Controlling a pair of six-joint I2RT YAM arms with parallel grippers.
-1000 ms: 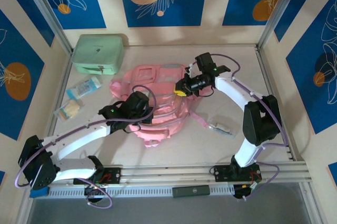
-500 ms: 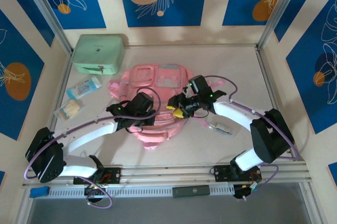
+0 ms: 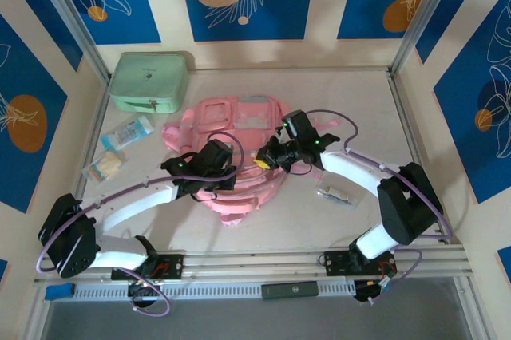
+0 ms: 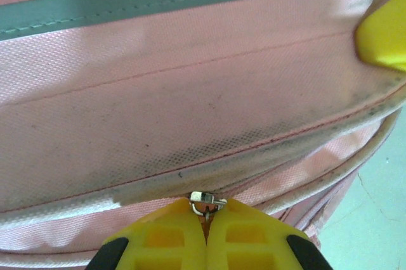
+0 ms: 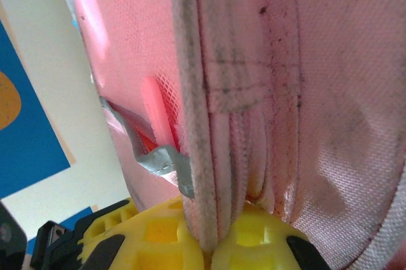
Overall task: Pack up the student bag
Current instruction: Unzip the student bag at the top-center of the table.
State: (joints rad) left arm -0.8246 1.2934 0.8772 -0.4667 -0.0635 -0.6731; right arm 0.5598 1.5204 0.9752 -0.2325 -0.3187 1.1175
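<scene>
Left pincer (image 4: 206, 214) nips student bag (image 3: 238, 123) (zip (image 4: 207, 198))

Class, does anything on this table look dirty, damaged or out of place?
The student bag is grubby: dark smudges run along its pale piping in both wrist views. No tear or spill is visible.

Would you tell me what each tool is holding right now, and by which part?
The left tool pinches the student bag by its metal zip pull; the right tool clamps a piped seam edge of the same bag.
</scene>
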